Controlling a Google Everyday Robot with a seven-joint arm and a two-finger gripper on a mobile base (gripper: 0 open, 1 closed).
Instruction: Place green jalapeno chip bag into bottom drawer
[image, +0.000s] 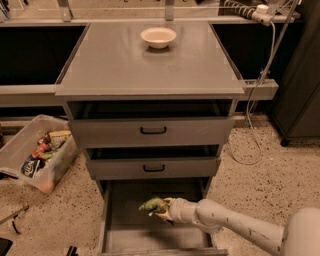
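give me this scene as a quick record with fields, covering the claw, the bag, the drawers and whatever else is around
arm tip: claw low over the open drawer, shut on the bag
held item: green jalapeno chip bag, over the drawer floor; cannot tell if it touches
target: bottom drawer, pulled out
other drawers: top drawer and middle drawer, black handles
on top: white bowl near the back of the cabinet top
on floor: clear plastic bin of snack packets, left of the cabinet
status: bag not yet released
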